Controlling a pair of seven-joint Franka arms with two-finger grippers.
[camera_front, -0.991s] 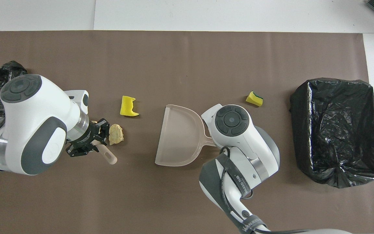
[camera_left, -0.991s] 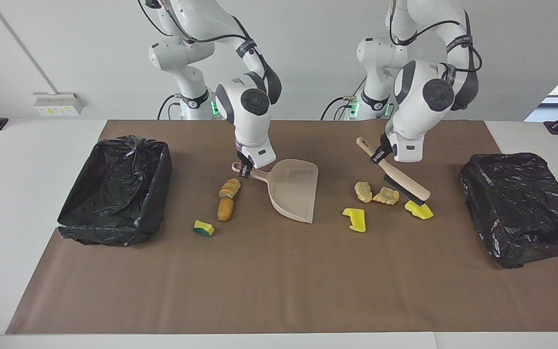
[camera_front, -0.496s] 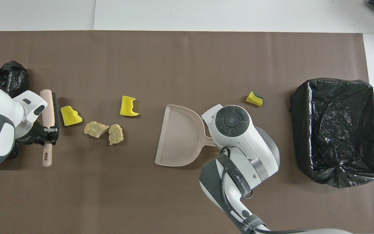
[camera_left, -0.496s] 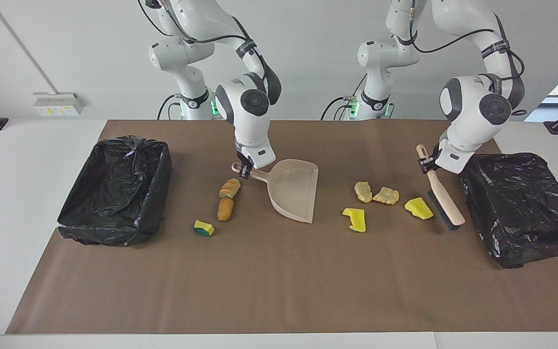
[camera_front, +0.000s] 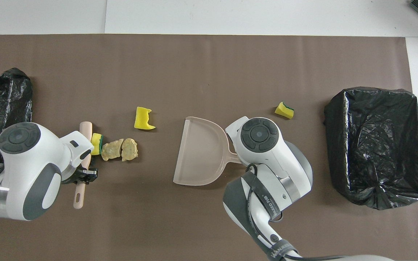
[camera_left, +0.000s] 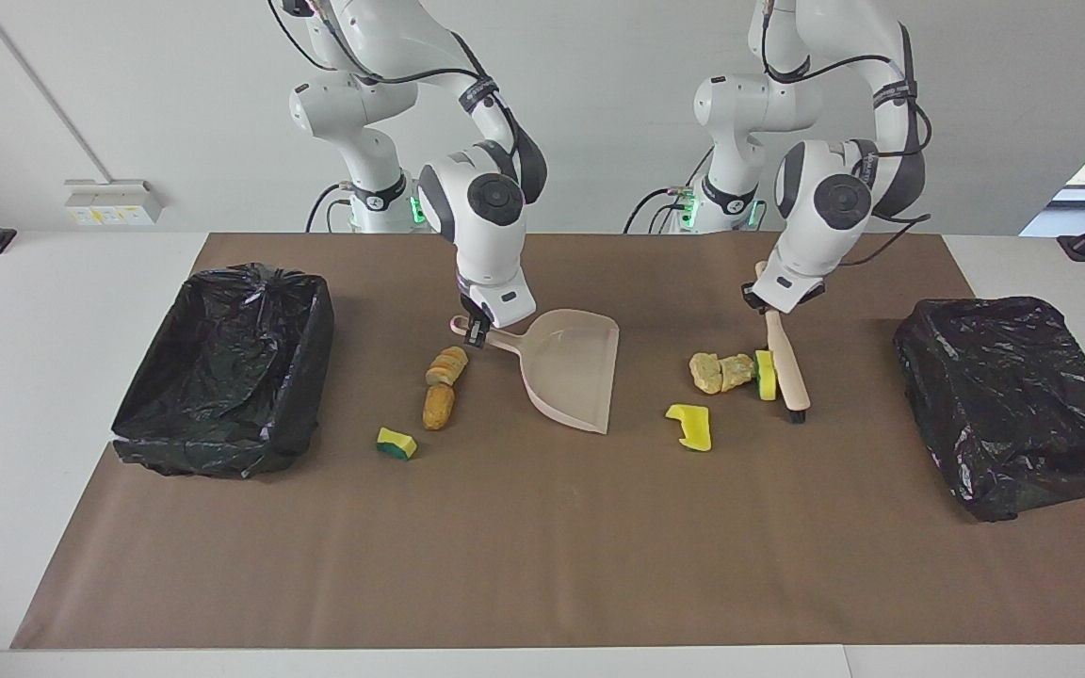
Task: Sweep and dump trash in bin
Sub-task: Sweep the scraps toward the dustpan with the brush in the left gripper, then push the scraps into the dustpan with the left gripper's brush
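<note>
A white-walled room, and in front of me a white counter covered by a brown mat, with a black-lined bin at the right arm's end and a second black-lined bin at the left arm's end.

My left gripper is clamped on the handle of the hand brush, whose head is down on the mat. Its bristle side presses against a yellow sponge chunk, which touches two pale crumbly lumps; the three sit bunched in a row. Another yellow sponge chunk lies apart from them, farther from the robots. My right gripper is clamped on the handle of the dustpan, which rests flat with its open lip turned toward that pile.

Beside the dustpan handle, toward the right arm's end, lie two golden-brown bread-like pieces, and a green-backed sponge bit sits farther from the robots. None of the trash is in the pan or a bin.

I judge I'm in the sweeping step, gathering the first cluster. Next I'd push the brush on toward the pan's lip, holding the pan steady and flat so the lumps ride in, not under it. The loose yellow chunk will need a separate pass, as will the three bits by the pan's handle.
</note>
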